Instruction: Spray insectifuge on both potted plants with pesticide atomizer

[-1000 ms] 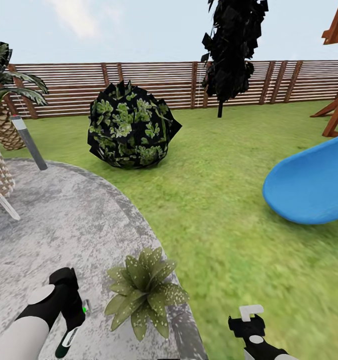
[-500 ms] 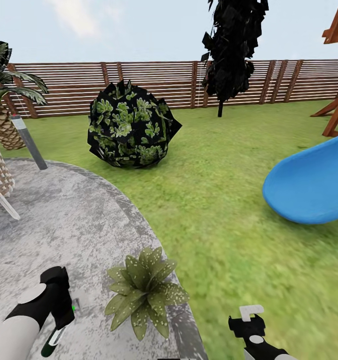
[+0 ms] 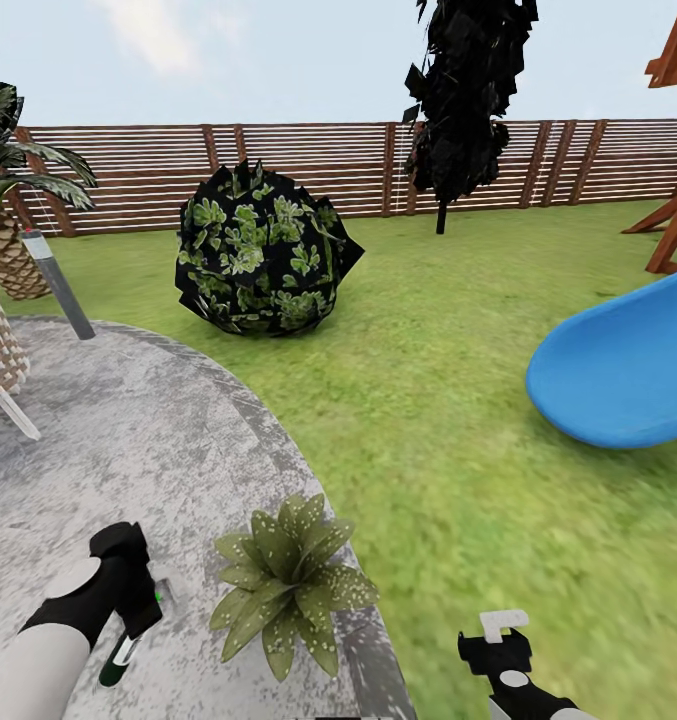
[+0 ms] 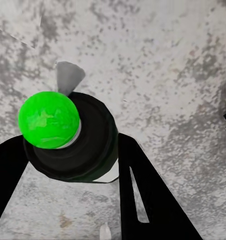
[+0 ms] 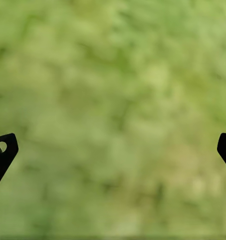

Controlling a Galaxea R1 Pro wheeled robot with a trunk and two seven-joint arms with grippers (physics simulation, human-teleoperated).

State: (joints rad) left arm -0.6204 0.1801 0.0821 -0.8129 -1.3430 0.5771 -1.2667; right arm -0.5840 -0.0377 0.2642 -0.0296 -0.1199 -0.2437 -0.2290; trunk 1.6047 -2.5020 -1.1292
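Green lawn (image 3: 448,420) runs back to a slatted wooden fence (image 3: 308,165) in my head view, with a round dark bush (image 3: 263,255), a blue slide (image 3: 618,365) off to the right and the grey mottled patio (image 3: 128,440) at the left. Over that patio my left gripper (image 3: 128,625) is clamped on the pesticide atomizer (image 3: 118,660), whose dark green end pokes out below the jaws. One potted plant (image 3: 288,580), its leaves pale-speckled, sits on the patio's edge just beside those jaws, on their right. My right gripper (image 3: 498,640) hangs over the grass, well apart from the plant. From my left wrist view, the atomizer (image 4: 72,145) sits between the black fingers (image 4: 143,195), end-on, showing a bright green tip with the patio paving beyond it. From my right wrist view, the fingertips (image 5: 2,150) stand wide apart with nothing between them, and blurred grass (image 5: 113,110) lies beyond.
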